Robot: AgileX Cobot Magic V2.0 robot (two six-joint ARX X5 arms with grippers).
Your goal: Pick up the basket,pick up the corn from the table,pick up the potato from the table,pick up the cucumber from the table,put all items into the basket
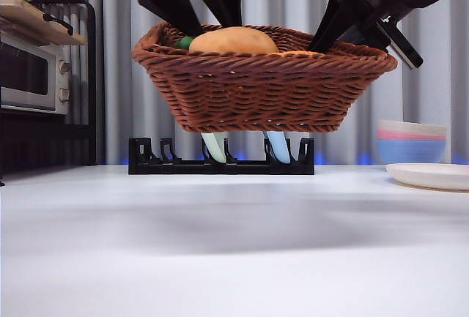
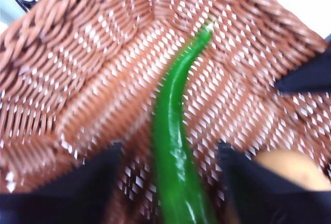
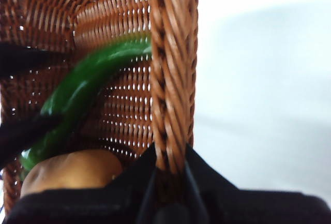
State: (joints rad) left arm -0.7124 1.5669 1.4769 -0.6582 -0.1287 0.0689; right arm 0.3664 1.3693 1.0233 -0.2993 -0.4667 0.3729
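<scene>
The big brown woven wicker basket (image 1: 260,86) hung over the white table (image 1: 234,244), its rim pinched by the right gripper (image 3: 168,175). The left gripper (image 2: 170,182), jaws apart around the long shiny green cucumber (image 2: 173,151), was dropping it beside the smooth tan potato (image 1: 233,40). The corn's edge showed in the basket too, so I think lowering the basket came next.

Grey curtain (image 1: 117,75) behind a white table (image 1: 220,244) — microwave (image 1: 33,75) at left.

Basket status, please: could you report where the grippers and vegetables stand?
Right gripper shut on basket rim, basket airborne. Left gripper open over cucumber inside. Potato aboard; corn too.
</scene>
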